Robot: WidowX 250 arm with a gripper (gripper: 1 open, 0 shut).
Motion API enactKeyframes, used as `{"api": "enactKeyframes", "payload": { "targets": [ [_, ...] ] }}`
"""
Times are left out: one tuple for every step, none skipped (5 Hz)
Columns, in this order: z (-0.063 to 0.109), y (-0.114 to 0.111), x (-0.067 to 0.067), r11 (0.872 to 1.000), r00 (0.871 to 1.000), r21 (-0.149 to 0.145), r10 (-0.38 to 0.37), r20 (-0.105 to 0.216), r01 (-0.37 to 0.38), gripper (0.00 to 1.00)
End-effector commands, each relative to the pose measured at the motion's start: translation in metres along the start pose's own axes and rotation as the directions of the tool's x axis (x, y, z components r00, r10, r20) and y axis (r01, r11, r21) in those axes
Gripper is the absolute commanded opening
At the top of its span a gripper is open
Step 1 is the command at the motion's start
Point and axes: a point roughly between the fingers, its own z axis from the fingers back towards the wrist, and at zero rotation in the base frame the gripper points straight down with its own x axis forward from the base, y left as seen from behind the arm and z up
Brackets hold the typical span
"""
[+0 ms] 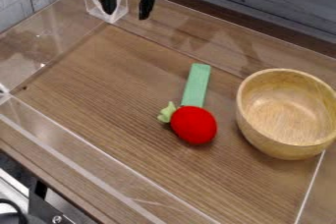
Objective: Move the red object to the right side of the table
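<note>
Gripper [124, 11] sits at the far left corner of the table [112, 81], pointing down, jaws spread wide with nothing between them. The two dark fingers [143, 7] hang just above the wood near the clear acrylic wall [53, 41].

Red object [195, 125] is well apart from the jaws, toward the camera and to the right of them, lying on the tabletop near the middle. Its light green leafy tuft [168, 113] points to the left, on the jaw side of the ball.

Green bar [197, 84] lies between the jaws and the red object, its near end just beside the red object; can't tell if they touch.

Wooden bowl [285, 112] stands upright further right of the jaws than the red object, just beside it, apart from it.
</note>
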Motion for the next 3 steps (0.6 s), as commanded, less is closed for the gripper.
{"api": "enactKeyframes", "payload": {
  "targets": [
    [0.02, 0.008, 0.02, 0.998, 0.995, 0.004, 0.058, 0.081, -0.058, 1.0],
    [0.019, 0.011, 0.032, 0.994, 0.989, 0.009, 0.109, 0.096, -0.11, 1.0],
    [0.02, 0.03, 0.041, 0.993, 0.988, 0.022, 0.109, 0.113, -0.112, 1.0]
  ]
}}
